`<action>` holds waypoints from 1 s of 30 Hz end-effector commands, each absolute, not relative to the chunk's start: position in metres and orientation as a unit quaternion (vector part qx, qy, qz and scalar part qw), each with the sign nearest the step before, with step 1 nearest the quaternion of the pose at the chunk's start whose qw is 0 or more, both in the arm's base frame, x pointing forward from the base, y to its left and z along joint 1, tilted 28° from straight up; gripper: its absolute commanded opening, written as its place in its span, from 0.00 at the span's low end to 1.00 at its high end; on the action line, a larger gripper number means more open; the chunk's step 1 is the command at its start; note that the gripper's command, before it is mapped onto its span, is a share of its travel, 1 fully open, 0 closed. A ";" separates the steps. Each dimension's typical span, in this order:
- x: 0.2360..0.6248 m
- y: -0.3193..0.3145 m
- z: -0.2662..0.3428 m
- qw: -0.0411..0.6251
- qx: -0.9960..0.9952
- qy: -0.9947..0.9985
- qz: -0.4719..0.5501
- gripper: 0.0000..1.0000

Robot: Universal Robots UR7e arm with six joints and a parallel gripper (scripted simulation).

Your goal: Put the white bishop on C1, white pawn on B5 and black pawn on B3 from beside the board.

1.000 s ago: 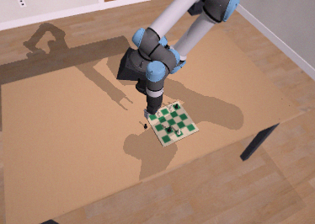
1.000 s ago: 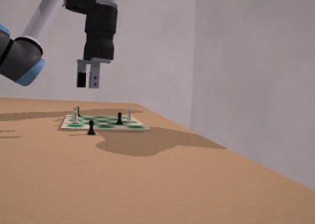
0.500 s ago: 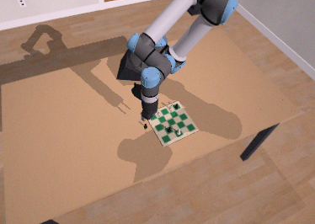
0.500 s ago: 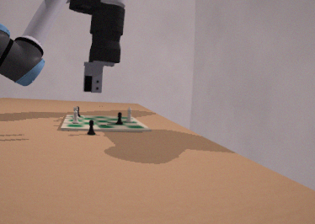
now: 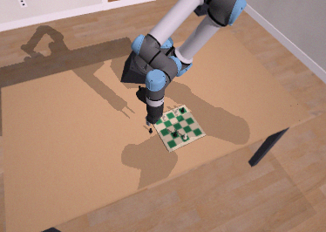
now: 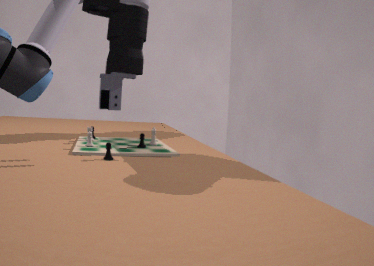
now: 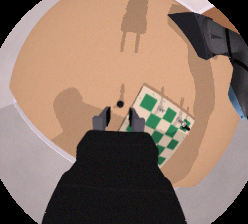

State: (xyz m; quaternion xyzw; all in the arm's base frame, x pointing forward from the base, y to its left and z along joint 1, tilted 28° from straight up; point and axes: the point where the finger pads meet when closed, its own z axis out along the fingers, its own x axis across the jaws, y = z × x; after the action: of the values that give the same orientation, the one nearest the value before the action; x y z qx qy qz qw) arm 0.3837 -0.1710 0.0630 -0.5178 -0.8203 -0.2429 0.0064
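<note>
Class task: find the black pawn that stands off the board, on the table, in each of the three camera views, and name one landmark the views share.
Top: black pawn just left of the board's left corner, below the gripper.
Exterior: black pawn on the table in front of the board's near edge.
Wrist: small dark dot left of the board, above the fingers.
Shared landmark: the green-and-white board.

Black pawn (image 6: 108,151) upright on table beside board (image 6: 165,153)

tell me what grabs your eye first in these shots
The grey and blue jointed robot arm looms over the tan table, its dark two-finger gripper hanging open and empty well above the surface. Below sits a small green and white chessboard, and a lone black pawn stands just off its near edge.
</note>
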 end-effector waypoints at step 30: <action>0.386 -0.167 0.055 0.006 -0.518 -0.820 -0.243 0.68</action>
State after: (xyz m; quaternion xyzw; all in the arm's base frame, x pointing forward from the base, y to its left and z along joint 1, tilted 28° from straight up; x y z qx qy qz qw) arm 0.3852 -0.1686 0.0576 -0.5178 -0.8203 -0.2429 0.0065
